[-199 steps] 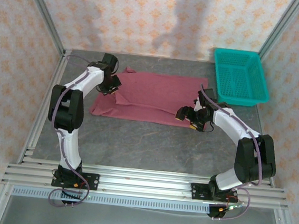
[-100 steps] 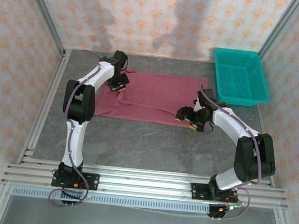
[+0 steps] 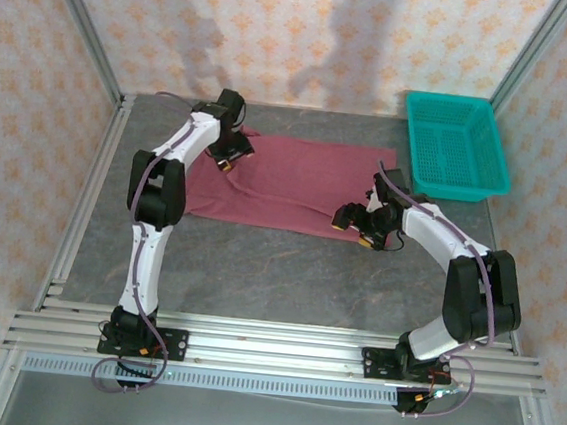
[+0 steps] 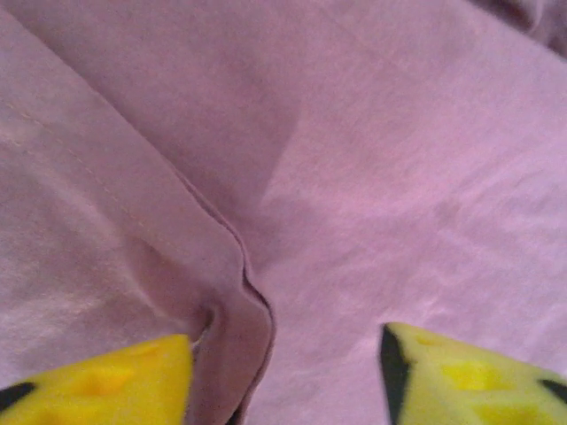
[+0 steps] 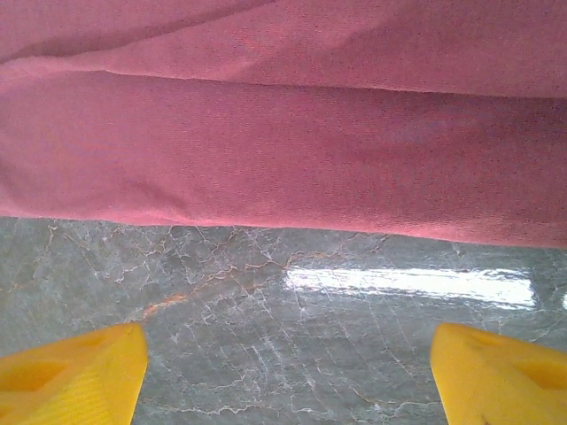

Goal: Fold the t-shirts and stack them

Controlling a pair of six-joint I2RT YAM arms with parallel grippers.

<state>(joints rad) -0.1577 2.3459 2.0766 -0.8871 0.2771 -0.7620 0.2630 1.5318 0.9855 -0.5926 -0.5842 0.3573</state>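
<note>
The maroon t-shirt (image 3: 296,186) lies spread flat across the back middle of the table. My left gripper (image 3: 232,156) hovers over its far left corner. In the left wrist view that gripper (image 4: 288,376) is open, its yellow fingers (image 4: 106,382) apart above the t-shirt (image 4: 399,177), with a raised fold edge (image 4: 250,297) beside the left finger. My right gripper (image 3: 355,225) sits at the shirt's near right edge. In the right wrist view it (image 5: 283,376) is open over bare table (image 5: 266,301), just short of the t-shirt's hem (image 5: 283,133).
A teal mesh basket (image 3: 457,147) stands at the back right corner, close to the shirt's right end. Grey marble tabletop (image 3: 278,267) stretches between the shirt and the arm bases. Metal frame posts and patterned walls enclose the table.
My left gripper has slid right and farther back along the shirt's left end, then opened and let go of the fabric. The right arm has not moved.
</note>
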